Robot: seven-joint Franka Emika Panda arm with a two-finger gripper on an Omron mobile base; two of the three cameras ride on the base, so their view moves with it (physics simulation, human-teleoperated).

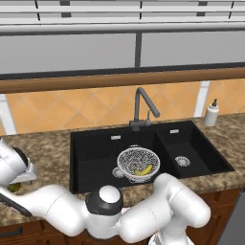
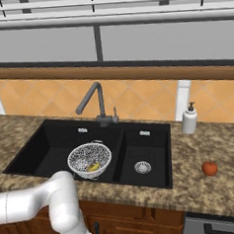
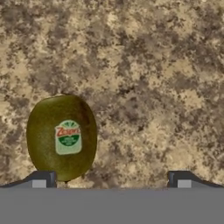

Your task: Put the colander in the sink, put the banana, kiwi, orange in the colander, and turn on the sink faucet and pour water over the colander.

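The white wire-mesh colander sits in the large basin of the black sink, with the banana lying inside it. On the granite counter left of the sink lies the kiwi, sticker side up. My gripper hovers open just above the counter, the kiwi at its left fingertip, not centred between the fingers. Far right on the counter rests the orange. The sink faucet stands behind the basins. Water is out of view.
A white soap bottle stands on the counter right of the small basin. A tiled wall and a wooden ledge run behind the sink. My own arm folds low across the counter's front edge.
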